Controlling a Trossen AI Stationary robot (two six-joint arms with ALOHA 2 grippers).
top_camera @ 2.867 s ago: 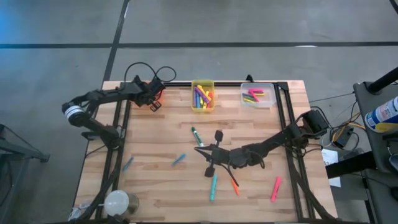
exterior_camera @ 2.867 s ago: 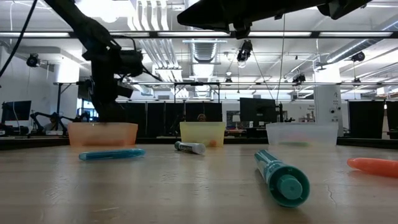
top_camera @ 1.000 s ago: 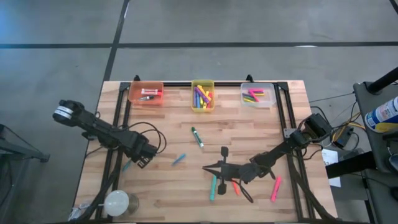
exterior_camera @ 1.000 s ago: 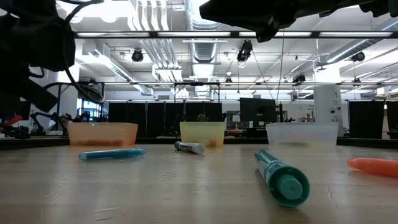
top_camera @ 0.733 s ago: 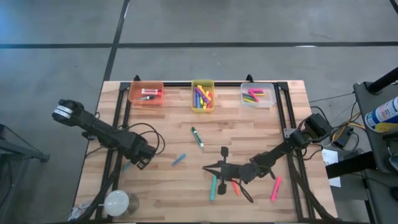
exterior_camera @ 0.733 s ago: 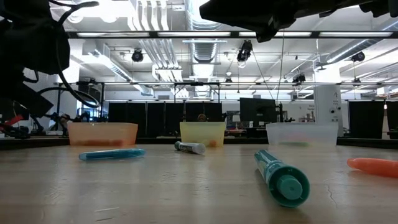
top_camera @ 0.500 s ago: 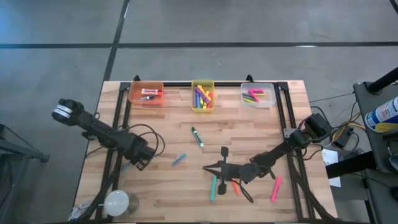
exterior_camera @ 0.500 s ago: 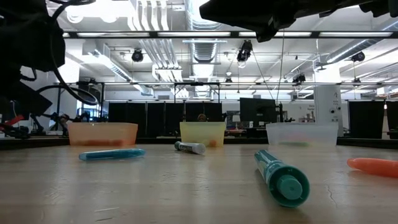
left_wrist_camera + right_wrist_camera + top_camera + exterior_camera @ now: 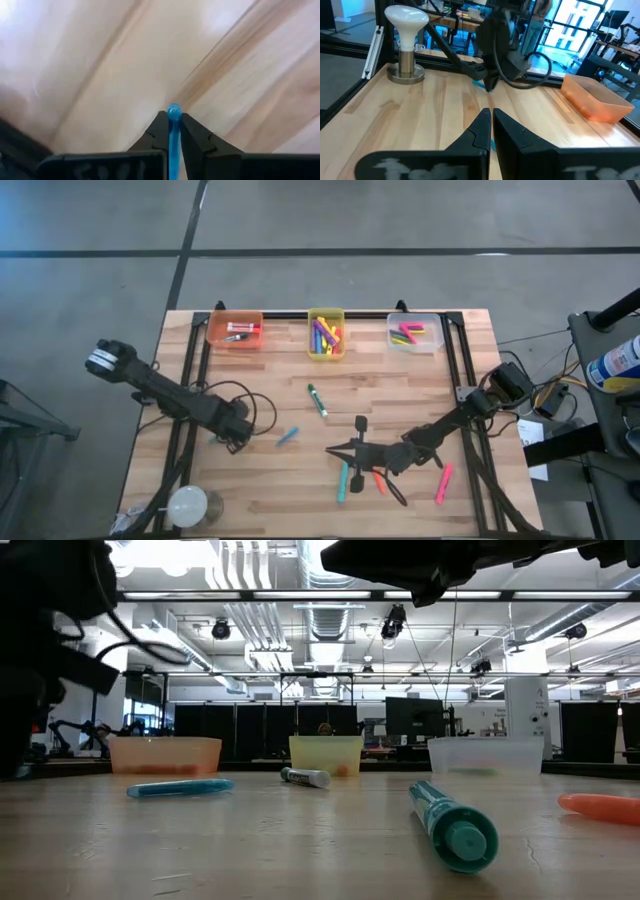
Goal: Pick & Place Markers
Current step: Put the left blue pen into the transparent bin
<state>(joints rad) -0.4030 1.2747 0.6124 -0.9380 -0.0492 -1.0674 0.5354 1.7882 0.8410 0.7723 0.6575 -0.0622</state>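
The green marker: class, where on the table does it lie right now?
In the high view the green marker lies loose near the table's middle, below the yellow bin and up-right of a loose blue marker.

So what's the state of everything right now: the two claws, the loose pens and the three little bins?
Left gripper: shut on a blue marker at the table's left.
Right gripper: shut, empty, hovering mid-table.
Blue marker, green marker, teal marker, orange marker, pink marker: lying loose on the table.
Orange bin, yellow bin, clear bin: each holding markers.
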